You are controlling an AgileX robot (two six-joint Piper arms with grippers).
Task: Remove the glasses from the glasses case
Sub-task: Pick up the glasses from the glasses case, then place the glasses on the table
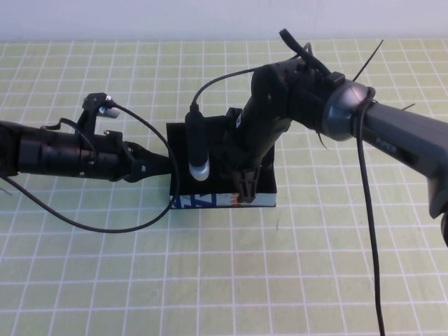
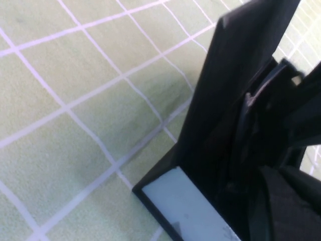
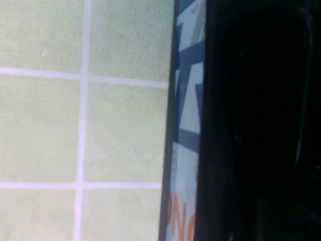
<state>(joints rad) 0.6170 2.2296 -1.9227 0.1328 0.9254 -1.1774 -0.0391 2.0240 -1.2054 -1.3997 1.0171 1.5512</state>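
**Right claw down in the case, left claw at its end**

Right claw (image 1: 246, 187) lowered into the open case (image 1: 262, 199), near the front wall. Fingers narrow together, dark on dark; cannot tell whether pinched on anything. Glasses hard to make out: only curved dark shapes inside the case in the right wrist view, possibly the frame, not certain. Pale blue front face with dark blue and orange lettering plain in that view, black interior beside it.

Left claw (image 1: 162, 165) at the left end of the case, a little above the worktop (image 1: 224, 280); tips lost against the black box, so spread or pressed together cannot be told. Left wrist view half filled by a black upright panel, likely the lid (image 2: 235, 85), with a pale strip of the case below; the rest mostly green checked worktop.

Right arm and a cable cover much of the case from above. Green checked worktop all round.
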